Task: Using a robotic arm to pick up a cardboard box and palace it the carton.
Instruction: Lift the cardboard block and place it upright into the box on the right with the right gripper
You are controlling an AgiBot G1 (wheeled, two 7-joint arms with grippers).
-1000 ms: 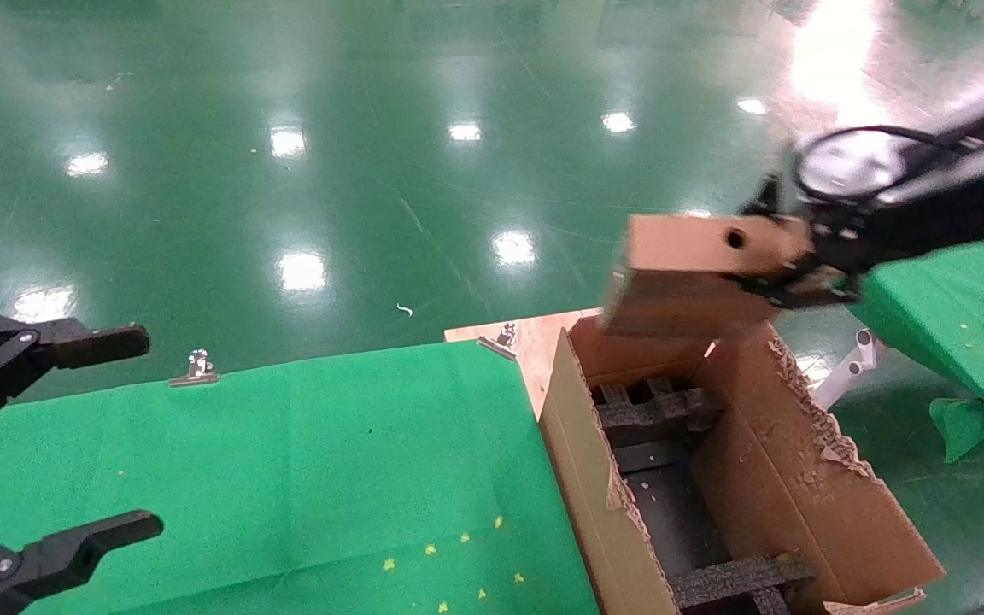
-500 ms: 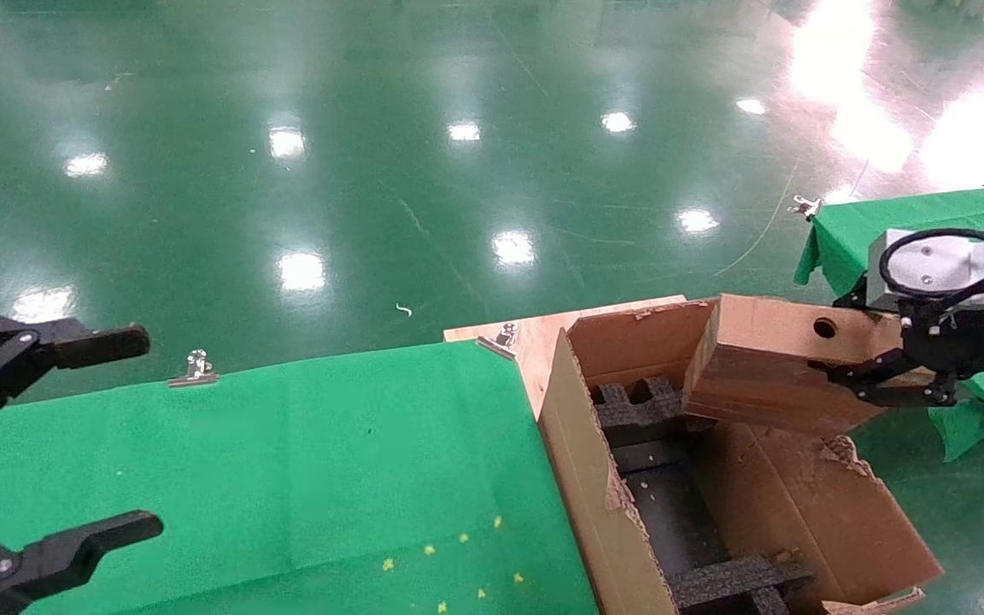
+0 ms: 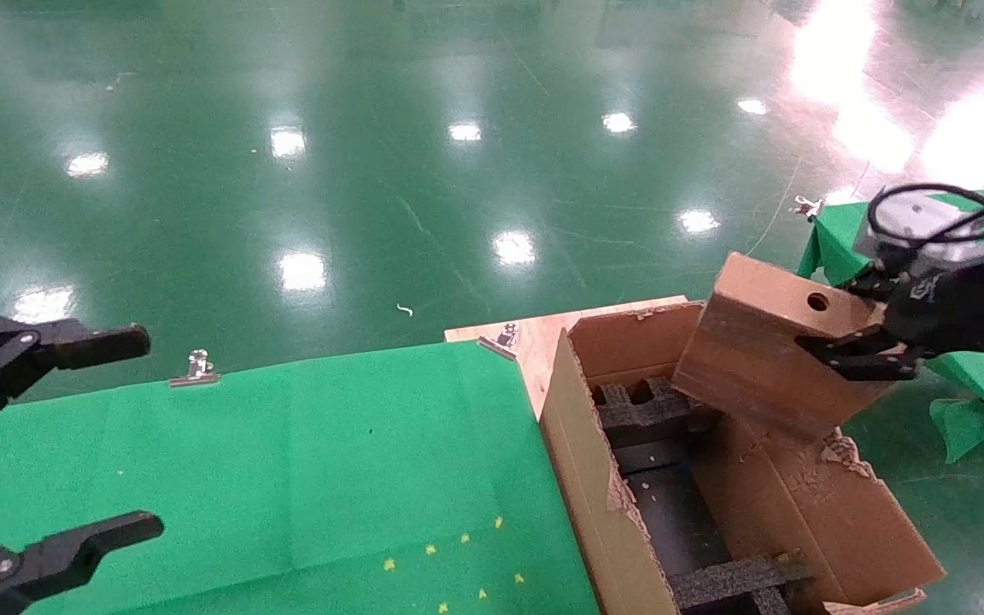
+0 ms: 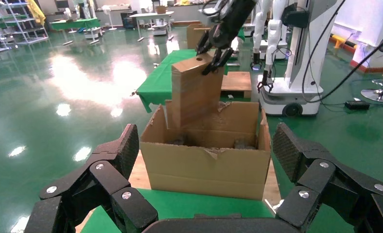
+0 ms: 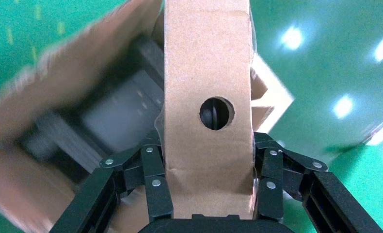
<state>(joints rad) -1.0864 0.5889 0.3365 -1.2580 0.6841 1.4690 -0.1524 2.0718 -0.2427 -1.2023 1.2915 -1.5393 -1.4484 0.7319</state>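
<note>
Two arms: both are seen, one at work and one parked.
Right gripper [image 3: 852, 340]: its black fingers [image 5: 155, 182] are clenched on the two broad sides of the cardboard box [image 3: 770, 342], close to the narrow face with the round hole.
Cardboard box: it is held tilted, the holed face uppermost between the fingers and the far end pointing down and away from them, into the far end of the carton [image 3: 594, 478]. Whether the lower end touches anything inside cannot be told.
Box in the left wrist view [image 4: 195, 92]: it is seen standing nearly upright out of the carton's [image 4: 206, 160] open top, with the right gripper [image 4: 214, 46] at its upper end.
Carton: it lies open below the fingers, with ragged torn flaps and black foam blocks [image 3: 650, 410] inside; the box's lower end is just beside the far foam block.
Left gripper [image 3: 48, 444]: it is parked well apart from the carton, above the green cloth [image 3: 304, 461], with its fingers [image 4: 112, 160] spread wide and nothing between them.
Floor [image 3: 372, 171]: a glossy green surface is seen beyond both grippers.
</note>
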